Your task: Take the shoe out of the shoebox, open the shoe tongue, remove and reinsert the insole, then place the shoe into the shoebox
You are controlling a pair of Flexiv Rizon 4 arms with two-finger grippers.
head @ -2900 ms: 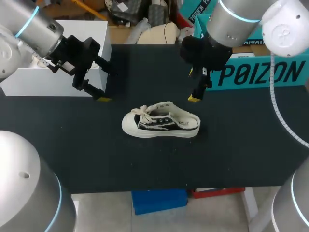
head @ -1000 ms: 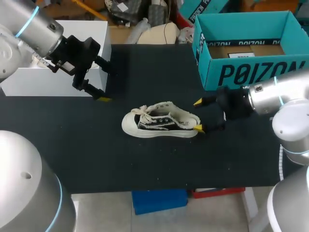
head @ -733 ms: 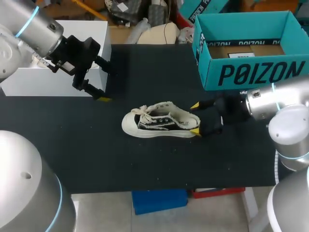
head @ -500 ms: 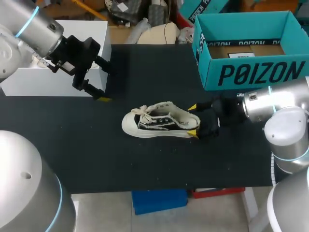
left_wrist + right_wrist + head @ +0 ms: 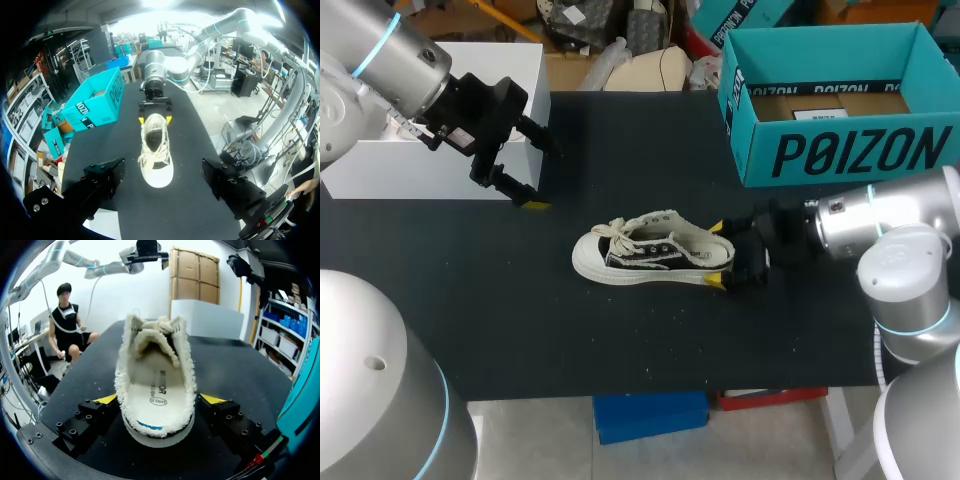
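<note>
A black-and-white low sneaker [image 5: 650,252] with fleecy lining lies on its sole mid-table, toe to the left. My right gripper [image 5: 717,254] lies low at its heel, open, one yellow tip on each side. In the right wrist view the shoe [image 5: 155,380] fills the space between the fingers [image 5: 107,400]; its white insole lies inside and the tongue stands up at the far end. My left gripper [image 5: 538,175] hangs open above the table's back left, empty; the shoe [image 5: 156,150] lies well ahead of it. The teal shoebox [image 5: 850,150] stands open at the back right.
A white box [image 5: 420,170] stands at the back left, just behind my left gripper. The shoebox [image 5: 97,102] holds brown paper on its floor. The black table [image 5: 640,350] runs bare in front of the shoe.
My right arm has come down low over the table, so its fingers now straddle the shoe's heel instead of standing off it. The left arm and the shoe have not moved.
</note>
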